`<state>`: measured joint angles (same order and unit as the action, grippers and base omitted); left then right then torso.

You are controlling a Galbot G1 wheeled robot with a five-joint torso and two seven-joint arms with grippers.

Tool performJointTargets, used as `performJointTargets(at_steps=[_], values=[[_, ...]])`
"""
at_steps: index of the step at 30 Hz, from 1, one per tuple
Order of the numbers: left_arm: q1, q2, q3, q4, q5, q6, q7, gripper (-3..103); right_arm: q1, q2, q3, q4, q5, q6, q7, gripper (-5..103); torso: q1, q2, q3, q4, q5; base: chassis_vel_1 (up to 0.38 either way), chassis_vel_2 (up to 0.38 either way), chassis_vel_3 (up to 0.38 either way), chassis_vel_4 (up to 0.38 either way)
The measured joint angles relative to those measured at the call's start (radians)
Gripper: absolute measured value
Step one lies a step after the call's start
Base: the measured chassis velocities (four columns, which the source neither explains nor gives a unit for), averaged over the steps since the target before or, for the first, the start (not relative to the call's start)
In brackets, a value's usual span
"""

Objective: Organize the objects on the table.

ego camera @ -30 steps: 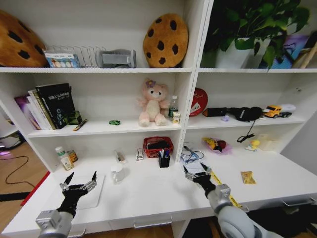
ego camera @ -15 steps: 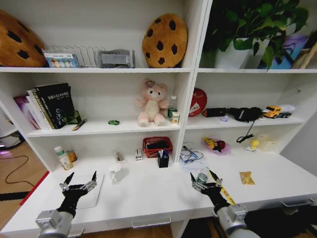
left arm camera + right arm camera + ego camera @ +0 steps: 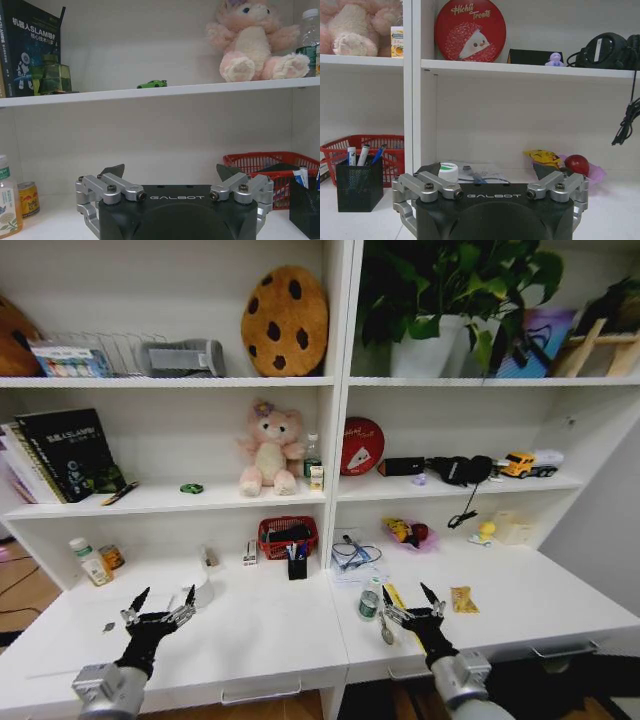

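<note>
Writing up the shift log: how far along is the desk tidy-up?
Nothing looks put away yet. Both end effectors, left and right, hover open and empty over the desk. The small bottle, snack packet and pen holder remain out.

head view high, downward — low wrist views facing shelves [image 3: 250,502]

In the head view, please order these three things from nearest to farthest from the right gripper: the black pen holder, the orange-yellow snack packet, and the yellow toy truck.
Measured from the right gripper:
1. Orange-yellow snack packet, on the table just to its right.
2. Black pen holder, farther back on the table to its left, before the red basket.
3. Yellow toy truck, up on the middle shelf, far right.
</note>
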<state>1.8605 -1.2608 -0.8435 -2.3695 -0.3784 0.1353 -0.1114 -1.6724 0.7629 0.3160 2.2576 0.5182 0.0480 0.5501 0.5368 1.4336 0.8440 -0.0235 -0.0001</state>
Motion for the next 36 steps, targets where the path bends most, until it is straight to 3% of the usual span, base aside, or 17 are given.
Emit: performJointTargets(at_steps=[4,9,14,20,24,27,30,35,36], values=[[0.000,0.000,0.000,0.000,0.000,0.000,-0.001,100,0.146,-0.017,-0.076,-0.089,0.020,-0.020,-0.054,100,0.000,0.000,0.000,0.0006,0.0001,0.058,0.067,-0.054,-0.057],[0.000,0.000,0.000,0.000,0.000,0.000,-0.001,100,0.222,-0.028,-0.108,-0.155,0.068,-0.055,-0.070,100,0.000,0.000,0.000,0.0002,0.0005,0.009,0.009,-0.005,-0.011],[0.000,0.000,0.000,0.000,0.000,0.000,0.000,100,0.281,-0.033,-0.129,-0.262,0.090,-0.065,-0.200,101,0.000,0.000,0.000,0.0000,0.0001,0.000,0.000,0.000,0.000],[0.000,0.000,0.000,0.000,0.000,0.000,0.000,100,0.346,-0.008,-0.188,-0.331,0.075,-0.019,-0.269,76,0.000,0.000,0.000,0.0004,0.0001,0.000,0.000,0.000,0.000],[0.000,0.000,0.000,0.000,0.000,0.000,0.000,100,0.349,-0.006,-0.193,-0.341,0.075,-0.009,-0.284,59,0.000,0.000,0.000,0.0002,0.0000,0.000,0.000,0.000,0.000],[0.000,0.000,0.000,0.000,0.000,0.000,0.000,100,0.347,-0.006,-0.192,-0.342,0.075,-0.004,-0.288,54,0.000,0.000,0.000,0.0003,0.0001,0.000,0.000,0.000,0.000],[0.000,0.000,0.000,0.000,0.000,0.000,0.000,100,0.335,-0.005,-0.182,-0.333,0.077,0.001,-0.289,38,0.000,0.000,0.000,0.0002,0.0001,0.000,0.000,0.000,0.000],[0.000,0.000,0.000,0.000,0.000,0.000,0.000,100,0.312,0.000,-0.161,-0.310,0.078,0.009,-0.289,33,0.000,0.000,0.000,0.0003,0.0001,0.000,0.000,0.000,0.000],[0.000,0.000,0.000,0.000,0.000,0.000,0.000,100,0.303,0.000,-0.153,-0.301,0.080,0.009,-0.288,26,0.000,0.000,0.000,0.0003,0.0003,0.000,0.000,0.000,0.000]])
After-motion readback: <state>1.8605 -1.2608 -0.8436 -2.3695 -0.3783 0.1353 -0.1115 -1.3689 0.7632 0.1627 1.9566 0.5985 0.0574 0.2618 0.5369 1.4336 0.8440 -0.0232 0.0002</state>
